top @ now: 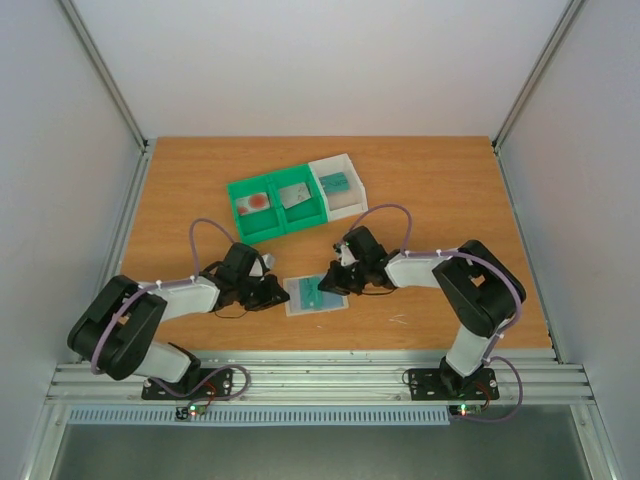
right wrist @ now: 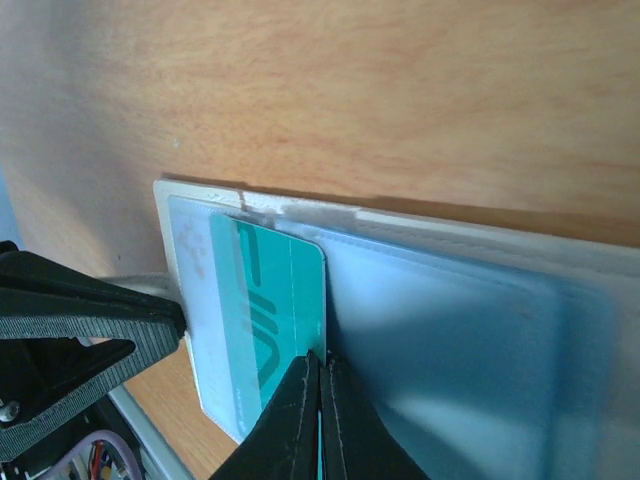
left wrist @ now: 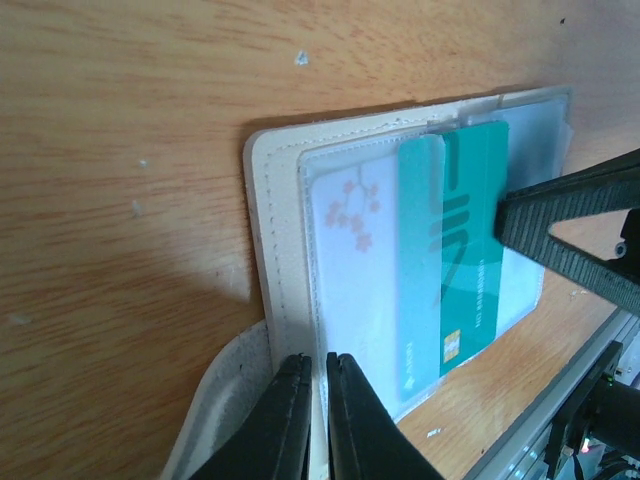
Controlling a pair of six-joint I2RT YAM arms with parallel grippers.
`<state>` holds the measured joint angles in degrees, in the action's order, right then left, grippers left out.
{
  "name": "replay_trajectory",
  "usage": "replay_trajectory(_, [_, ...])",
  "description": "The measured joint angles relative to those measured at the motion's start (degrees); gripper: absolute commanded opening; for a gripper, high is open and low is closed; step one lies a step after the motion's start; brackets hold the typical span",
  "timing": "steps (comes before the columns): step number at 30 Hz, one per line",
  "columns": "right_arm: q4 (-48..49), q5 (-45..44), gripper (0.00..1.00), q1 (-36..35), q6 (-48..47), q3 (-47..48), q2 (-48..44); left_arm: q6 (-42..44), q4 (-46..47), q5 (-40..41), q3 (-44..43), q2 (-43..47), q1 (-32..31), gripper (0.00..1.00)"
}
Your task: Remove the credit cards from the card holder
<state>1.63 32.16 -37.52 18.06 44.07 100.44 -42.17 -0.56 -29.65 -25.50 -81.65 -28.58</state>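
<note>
Card holder lies open and flat on the surface, near the front edge, between the two arms. Left hand is clenched on the holder's near edge, by the loose beige tab; the fingers are almost together with the beige rim between them. Right hand is clenched, its tips meeting on the long edge of the teal card. That card sits partly in a clear pocket of the holder, one corner out. Green tray is further back with a white card with red circle in the left compartment and a grey card in the right. White tray touches its right end and holds a second teal card.
</note>
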Motion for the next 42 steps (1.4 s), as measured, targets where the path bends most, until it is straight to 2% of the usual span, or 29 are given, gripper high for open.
replay_trajectory(9, [-5.4,-2.5,0.01,2.9,-1.2,-0.2,-4.9,0.0,0.5,-0.2,-0.3,-0.6,0.0,0.1])
replay_trajectory(19, [-10.7,-4.3,0.01,2.9,-2.7,-0.2,-11.8,-2.7,-0.6,-0.1,-0.2,2.7,-0.1,0.3])
replay_trajectory(23, [-11.6,-3.7,0.01,2.9,-2.6,-0.2,-14.4,-4.2,-1.0,-0.7,-0.2,7.3,-0.1,0.44])
replay_trajectory(27, [-11.4,-2.1,0.01,2.9,-1.9,-0.2,-16.9,-6.4,-0.2,-2.1,-0.1,12.4,-0.1,0.51])
replay_trajectory(33, [-7.0,1.9,0.01,2.9,0.9,-0.7,-19.6,-10.2,4.5,-4.3,0.4,17.7,-0.1,0.51])
replay_trajectory(42, [5.0,7.8,0.01,2.9,9.0,-3.7,-21.0,-18.8,17.0,-8.1,4.3,18.4,-0.1,0.47])
